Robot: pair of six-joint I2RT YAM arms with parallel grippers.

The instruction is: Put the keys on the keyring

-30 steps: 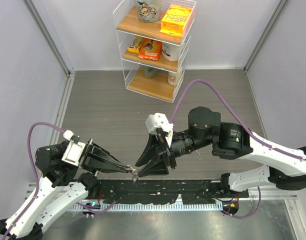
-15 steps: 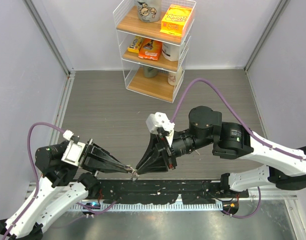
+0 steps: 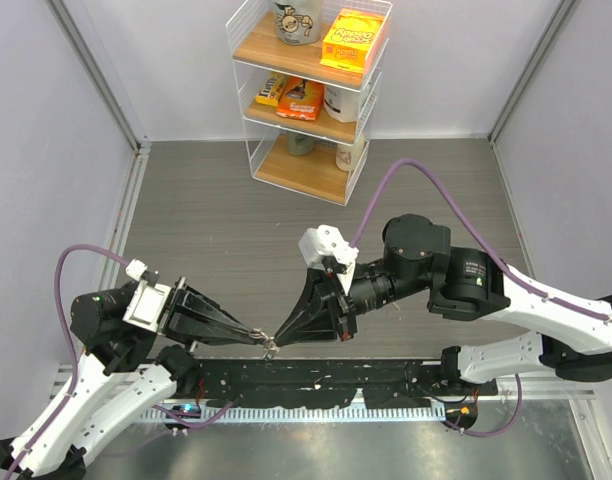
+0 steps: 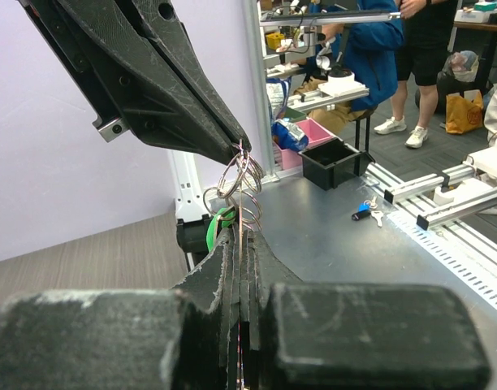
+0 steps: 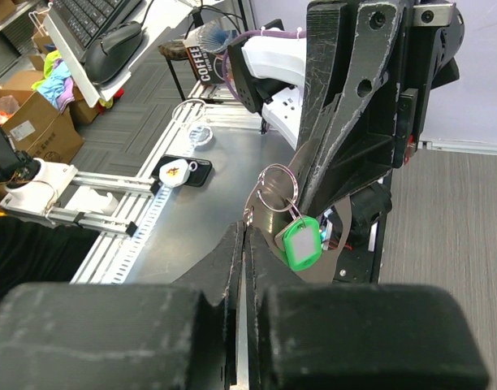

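The keyring (image 4: 236,180) hangs in the air by the far edge of the black rail (image 3: 406,378), its green tag (image 5: 299,244) dangling below the silver loops. The left gripper (image 3: 258,340) is clamped on it from one side. The right gripper (image 3: 278,338) is pinched on a loop from the other, the tips nearly meeting. The keys (image 4: 364,213) lie on grey metal, well apart. Beyond the rail, wood-grain surface (image 3: 206,230) stretches open to the wire shelf (image 3: 306,90).

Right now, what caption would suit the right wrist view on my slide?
Left gripper and right gripper pinch the keyring, its green tag hanging between them.
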